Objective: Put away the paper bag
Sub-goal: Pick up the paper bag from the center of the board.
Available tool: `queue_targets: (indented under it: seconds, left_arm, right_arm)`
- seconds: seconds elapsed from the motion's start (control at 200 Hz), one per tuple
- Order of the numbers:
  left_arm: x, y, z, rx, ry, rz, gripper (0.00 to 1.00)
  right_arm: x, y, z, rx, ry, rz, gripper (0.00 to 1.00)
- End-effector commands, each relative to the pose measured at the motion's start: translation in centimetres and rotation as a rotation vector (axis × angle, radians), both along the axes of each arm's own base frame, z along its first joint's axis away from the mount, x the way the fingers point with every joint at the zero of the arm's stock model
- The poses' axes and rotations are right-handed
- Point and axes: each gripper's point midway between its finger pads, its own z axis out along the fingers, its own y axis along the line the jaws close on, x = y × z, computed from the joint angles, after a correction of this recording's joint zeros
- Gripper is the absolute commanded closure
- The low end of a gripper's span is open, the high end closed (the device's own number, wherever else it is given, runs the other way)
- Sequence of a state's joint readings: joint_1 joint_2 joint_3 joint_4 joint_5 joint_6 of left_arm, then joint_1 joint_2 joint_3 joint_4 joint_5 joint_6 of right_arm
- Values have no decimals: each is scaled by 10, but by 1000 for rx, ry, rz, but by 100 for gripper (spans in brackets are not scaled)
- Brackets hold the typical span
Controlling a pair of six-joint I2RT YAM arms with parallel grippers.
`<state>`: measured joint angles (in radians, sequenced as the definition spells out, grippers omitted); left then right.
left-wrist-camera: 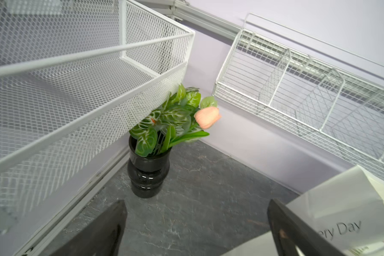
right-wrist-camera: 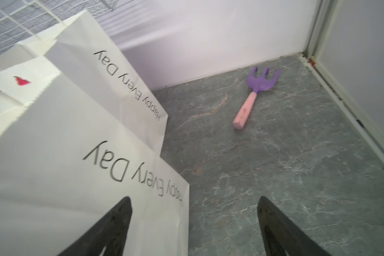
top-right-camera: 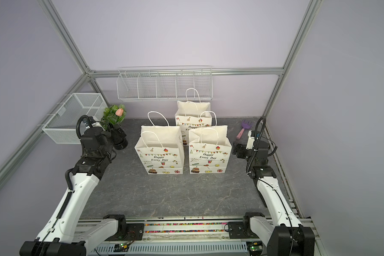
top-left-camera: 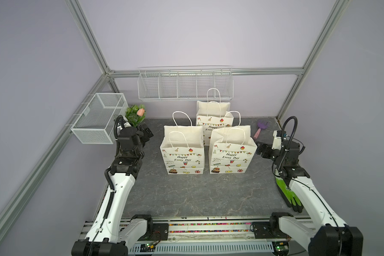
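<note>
Three white paper bags printed "Happy Every Day" stand upright and open in the middle of the table in both top views: a front left one [top-left-camera: 182,155], a front right one [top-left-camera: 232,155] and one behind them [top-left-camera: 213,115]. My left gripper [top-left-camera: 148,133] hovers left of the bags with its jaws wide open and empty [left-wrist-camera: 196,201], facing the back left corner; a bag's edge [left-wrist-camera: 341,208] shows beside one finger. My right gripper [top-left-camera: 261,149] is open and empty [right-wrist-camera: 194,198] just right of the front right bag [right-wrist-camera: 75,177], apart from it.
A white mesh basket [top-left-camera: 91,135] hangs on the left wall and a divided wire rack [top-left-camera: 186,97] on the back wall. A plant in a black vase [left-wrist-camera: 149,172] stands in the back left corner. A purple rake [right-wrist-camera: 253,97] lies back right, a green glove [top-left-camera: 288,192] under the right arm.
</note>
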<state>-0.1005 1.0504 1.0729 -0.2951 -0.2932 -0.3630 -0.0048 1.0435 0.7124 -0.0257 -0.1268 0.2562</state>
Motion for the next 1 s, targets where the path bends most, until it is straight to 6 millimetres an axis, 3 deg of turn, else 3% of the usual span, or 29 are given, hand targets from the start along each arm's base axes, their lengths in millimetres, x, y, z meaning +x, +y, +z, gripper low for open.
queue_targets:
  seconds: [0.0, 0.225, 0.24, 0.29, 0.345, 0.45, 0.585, 0.795, 0.939, 0.994]
  left_arm:
    - [-16, -23, -3, -62, 146, -124, 0]
    - [-67, -66, -6, -71, 277, -363, 0]
    - [-71, -68, -8, -69, 281, -371, 1]
    - [-80, -68, -13, -75, 286, -376, 6]
    - [-84, -67, -24, -72, 309, -377, 11]
    - [-83, -71, -45, -80, 369, -393, 13]
    - [-85, -71, -34, -85, 301, -395, 12]
    - [-99, -76, -19, -100, 219, -441, 18]
    - [-112, -89, -9, -121, 160, -519, 23]
    - [-124, -91, 5, -122, 106, -547, 23]
  right_arm:
    - [-12, 32, 15, 98, 32, 165, 10]
    - [-21, 65, 28, 176, 95, 323, 3]
    - [-20, 67, 41, 172, 71, 333, 3]
    - [-25, 71, 50, 165, 65, 351, 1]
    - [-32, 73, 61, 150, 55, 358, 1]
    - [-46, 71, 84, 114, 13, 348, 1]
    - [-63, 63, 102, 87, -30, 314, 2]
    - [-79, 83, 104, 111, 4, 410, 3]
    - [-92, 93, 86, 84, 69, 461, 1]
    - [-96, 95, 77, 66, 92, 466, 2]
